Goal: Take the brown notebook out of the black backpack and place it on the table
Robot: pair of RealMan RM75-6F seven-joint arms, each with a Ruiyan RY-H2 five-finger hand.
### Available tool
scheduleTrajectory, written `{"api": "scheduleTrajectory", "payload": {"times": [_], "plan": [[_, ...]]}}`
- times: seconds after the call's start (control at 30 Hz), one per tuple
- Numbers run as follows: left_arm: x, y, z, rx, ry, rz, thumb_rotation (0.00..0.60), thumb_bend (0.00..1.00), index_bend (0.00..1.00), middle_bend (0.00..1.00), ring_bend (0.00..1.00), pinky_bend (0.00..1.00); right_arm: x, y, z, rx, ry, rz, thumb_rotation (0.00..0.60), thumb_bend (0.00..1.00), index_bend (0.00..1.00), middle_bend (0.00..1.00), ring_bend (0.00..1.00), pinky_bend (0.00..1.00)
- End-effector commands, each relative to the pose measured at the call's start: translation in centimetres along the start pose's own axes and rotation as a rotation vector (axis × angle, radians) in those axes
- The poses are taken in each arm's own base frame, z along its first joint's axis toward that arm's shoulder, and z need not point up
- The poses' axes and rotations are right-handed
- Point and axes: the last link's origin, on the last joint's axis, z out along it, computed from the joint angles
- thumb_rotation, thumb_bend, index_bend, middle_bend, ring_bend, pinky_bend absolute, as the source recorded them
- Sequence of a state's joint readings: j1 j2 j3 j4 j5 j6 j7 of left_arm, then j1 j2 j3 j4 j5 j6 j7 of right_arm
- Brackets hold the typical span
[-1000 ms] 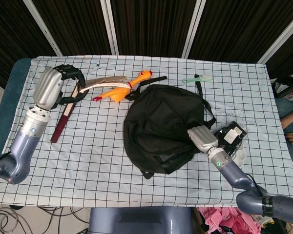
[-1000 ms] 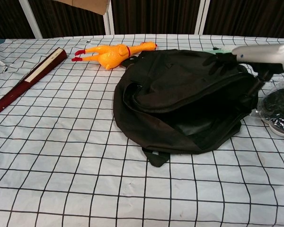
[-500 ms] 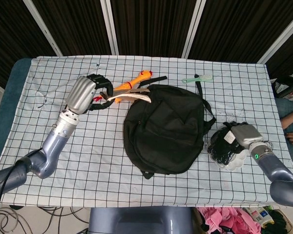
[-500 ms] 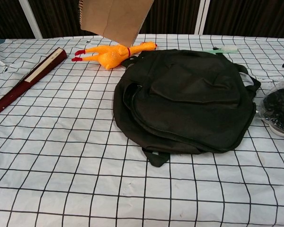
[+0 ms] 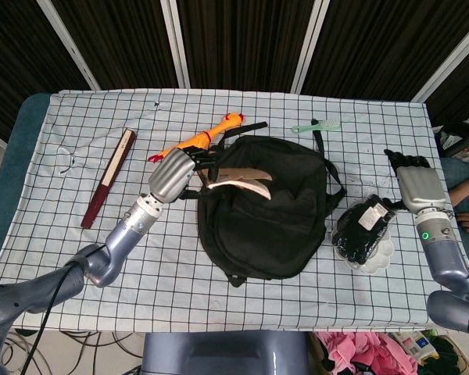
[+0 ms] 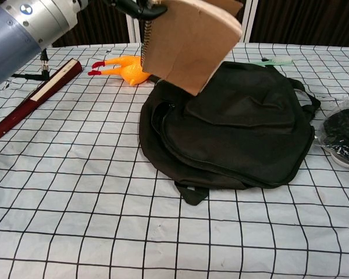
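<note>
Left hand [image 5: 174,173] pinches brown notebook [image 6: 192,42] at its spiral edge, hanging tilted above black backpack [image 5: 266,207], rubber chicken and closed fan leftward

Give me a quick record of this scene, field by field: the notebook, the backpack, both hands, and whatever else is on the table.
notebook: brown notebook, in the air over the backpack
backpack: black backpack, lying flat on the checked tablecloth
left hand: left hand holds the notebook
right hand: right hand empty, beside the backpack
other: rubber chicken, closed fan, green brush
</note>
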State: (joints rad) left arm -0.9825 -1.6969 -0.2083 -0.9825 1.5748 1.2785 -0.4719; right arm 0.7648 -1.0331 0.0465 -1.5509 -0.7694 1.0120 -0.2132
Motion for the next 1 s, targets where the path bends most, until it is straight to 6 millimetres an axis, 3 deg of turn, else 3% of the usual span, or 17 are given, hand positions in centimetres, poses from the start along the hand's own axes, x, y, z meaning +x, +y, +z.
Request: {"api": "scheduleTrajectory", "payload": {"times": [0.03,0.07,0.23,0.33,0.57,0.8,1.0], "plan": [[-2.9,-0.8,-4.6,-0.011,-0.196,-0.026,0.6,0.38,0.62,0.64,0.4,0.43,0.2,0.3,0.0,-0.006,0.058,0.043,0.6,0.2,0.02,0.09,0.11,0.09],[-2.7,-1.3,-5.9,-0.006,-0.254,-0.016,0.6,0.34,0.59,0.61,0.37,0.4,0.2,0.3,0.0,-0.007,0.067,0.043,0.6,0.2,0.02,0.09,0.11,0.09],[-0.5,-3.2,-9.8,0.093,-0.513,0.087,0.6,0.07,0.33,0.27,0.07,0.11,0.4,0.6,0.0,-0.018,0.083,0.063,0.6,0.2,0.02,0.09,0.11,0.09],[2.1,-2.9,-12.1,0.146,-0.579,0.115,0.6,0.0,0.26,0.15,0.0,0.0,0.5,0.9,-0.1,-0.026,0.081,0.059,0.6,0.2,0.02,0.09,0.11,0.09],[7.3,-3.2,-17.6,0.237,-0.534,0.295,0.6,0.0,0.25,0.13,0.0,0.0,0.5,0.9,-0.4,-0.015,0.076,0.048,0.6,0.2,0.02,0.08,0.11,0.09],[10.2,-3.0,-23.7,0.394,-0.33,0.513,0.6,0.0,0.24,0.14,0.0,0.0,0.3,0.6,-1.8,0.035,0.149,0.046,0.6,0.2,0.02,0.08,0.11,0.09],[11.8,-1.5,-31.1,0.583,-0.14,0.545,0.6,0.01,0.24,0.14,0.0,0.0,-2.3,0.4,-8.0,0.097,0.223,0.071,0.6,0.2,0.02,0.08,0.11,0.09]]}}
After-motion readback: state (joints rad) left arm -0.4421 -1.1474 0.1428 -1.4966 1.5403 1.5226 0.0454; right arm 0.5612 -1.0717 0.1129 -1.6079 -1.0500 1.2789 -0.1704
